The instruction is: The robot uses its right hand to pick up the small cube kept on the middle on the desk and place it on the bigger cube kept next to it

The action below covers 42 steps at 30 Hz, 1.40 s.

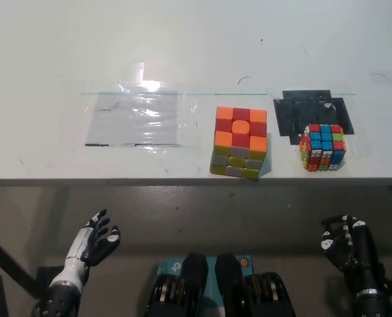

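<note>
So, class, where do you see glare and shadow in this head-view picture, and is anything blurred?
Head view: glare glints off the clear plastic sheet, brightest near its top edge; the bigger cube and small cube cast only faint shadows on the white desk; the floor under the desk edge lies darker; nothing is noticeably blurred.

A white counter [63, 53] fills the upper view, glare on clear tape [139, 119], black tape patch [291, 112]; grey floor [202, 218] below
</note>
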{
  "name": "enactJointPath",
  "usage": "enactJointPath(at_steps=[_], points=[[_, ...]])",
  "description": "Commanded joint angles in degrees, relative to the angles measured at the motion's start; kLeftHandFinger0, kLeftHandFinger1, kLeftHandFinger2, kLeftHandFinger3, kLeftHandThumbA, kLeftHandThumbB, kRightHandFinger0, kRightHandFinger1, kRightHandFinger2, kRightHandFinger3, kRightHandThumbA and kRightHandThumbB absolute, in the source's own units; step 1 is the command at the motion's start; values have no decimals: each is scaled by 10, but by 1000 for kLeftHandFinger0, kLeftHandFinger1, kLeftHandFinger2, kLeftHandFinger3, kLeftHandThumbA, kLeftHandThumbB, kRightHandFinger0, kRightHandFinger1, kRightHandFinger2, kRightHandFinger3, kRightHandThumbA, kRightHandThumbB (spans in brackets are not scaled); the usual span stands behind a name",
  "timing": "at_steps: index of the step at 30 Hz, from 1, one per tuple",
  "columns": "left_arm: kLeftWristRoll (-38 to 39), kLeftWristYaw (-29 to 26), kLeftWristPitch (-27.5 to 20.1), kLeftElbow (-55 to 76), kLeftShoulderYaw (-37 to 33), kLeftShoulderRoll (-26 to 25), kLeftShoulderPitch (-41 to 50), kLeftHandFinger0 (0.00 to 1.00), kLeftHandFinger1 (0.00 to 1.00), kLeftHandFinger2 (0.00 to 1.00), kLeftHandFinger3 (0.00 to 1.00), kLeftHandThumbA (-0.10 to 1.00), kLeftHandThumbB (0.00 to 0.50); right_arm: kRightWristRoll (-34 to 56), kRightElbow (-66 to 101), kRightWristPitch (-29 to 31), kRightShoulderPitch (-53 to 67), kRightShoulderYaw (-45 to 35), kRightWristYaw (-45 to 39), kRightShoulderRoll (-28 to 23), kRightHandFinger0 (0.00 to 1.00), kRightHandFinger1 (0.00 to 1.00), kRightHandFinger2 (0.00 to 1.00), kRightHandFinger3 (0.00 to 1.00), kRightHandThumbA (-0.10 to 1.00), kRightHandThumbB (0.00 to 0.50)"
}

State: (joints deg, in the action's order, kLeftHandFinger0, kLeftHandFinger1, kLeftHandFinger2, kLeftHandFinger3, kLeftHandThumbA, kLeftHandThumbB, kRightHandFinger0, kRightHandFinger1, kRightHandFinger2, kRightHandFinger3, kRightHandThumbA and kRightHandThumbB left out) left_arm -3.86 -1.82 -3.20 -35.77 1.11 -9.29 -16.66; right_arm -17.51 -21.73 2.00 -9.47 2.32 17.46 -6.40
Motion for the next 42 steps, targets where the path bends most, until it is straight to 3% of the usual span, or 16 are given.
enactJointPath(at_steps=[1,7,15,22,24,28,29,31,33,34,35,36,37,38,41,42], points=[[-1,-8,-21,8,4,-4,-3,1000,1000,1000,1000,372,254,25,64,22,20,-7,-20,2,126,180,268,459,200,123],[2,-6,-21,7,7,-3,3,1000,1000,1000,1000,352,258,43,166,-7,60,-2,-57,4,43,132,225,448,228,138],[2,-9,-25,2,7,-1,3,1000,1000,1000,1000,350,284,47,268,-41,78,21,-96,12,40,147,274,488,222,121],[-2,-6,-26,0,3,-4,1,1000,1000,1000,1000,368,272,61,356,-74,64,21,-127,6,111,178,291,484,243,140],[-3,-6,-32,-6,3,-6,-2,1000,1000,1000,1000,369,277,37,393,-82,46,20,-140,-16,16,109,259,500,249,129],[2,-6,-31,-9,6,-4,-4,1000,1000,1000,1000,358,285,38,426,-93,25,17,-161,-41,115,164,284,527,239,110],[1,-6,-32,-7,6,-4,-3,1000,1000,1000,1000,355,277,27,452,-112,10,15,-171,-57,139,184,314,559,289,115],[-4,-8,-29,-4,3,-5,-2,1000,1000,1000,1000,361,269,20,467,-105,-4,15,-178,-75,135,190,347,591,269,102],[-1,-6,-29,-5,5,-4,-2,1000,1000,1000,1000,362,272,14,482,-110,-20,14,-184,-89,283,347,467,651,288,127],[-1,-6,-29,-5,5,-4,-2,1000,1000,1000,1000,361,272,15,483,-111,-21,14,-185,-90,290,352,470,655,291,127],[3,-5,-28,-3,7,-3,-2,1000,1000,1000,1000,353,275,2,496,-134,-33,18,-199,-103,497,617,720,861,425,223],[-2,-7,-28,-2,4,-4,-1,1000,1000,1000,1000,367,276,-15,506,-152,-40,25,-215,-117,658,870,912,1000,485,247],[-1,-6,-22,2,5,-4,0,1000,1000,1000,1000,367,278,-30,505,-148,-51,35,-232,-136,934,1000,1000,1000,556,292],[-1,-6,-21,3,5,-4,1,1000,1000,1000,1000,367,278,-32,506,-149,-51,38,-234,-139,988,1000,1000,1000,560,303],[-2,-4,-27,2,4,-6,2,1000,1000,1000,1000,375,274,-26,501,-148,-61,46,-245,-151,1000,1000,1000,1000,597,335],[-1,-3,-27,3,4,-5,3,1000,1000,1000,1000,371,271,-33,490,-139,-71,53,-252,-159,1000,1000,1000,1000,683,366]])
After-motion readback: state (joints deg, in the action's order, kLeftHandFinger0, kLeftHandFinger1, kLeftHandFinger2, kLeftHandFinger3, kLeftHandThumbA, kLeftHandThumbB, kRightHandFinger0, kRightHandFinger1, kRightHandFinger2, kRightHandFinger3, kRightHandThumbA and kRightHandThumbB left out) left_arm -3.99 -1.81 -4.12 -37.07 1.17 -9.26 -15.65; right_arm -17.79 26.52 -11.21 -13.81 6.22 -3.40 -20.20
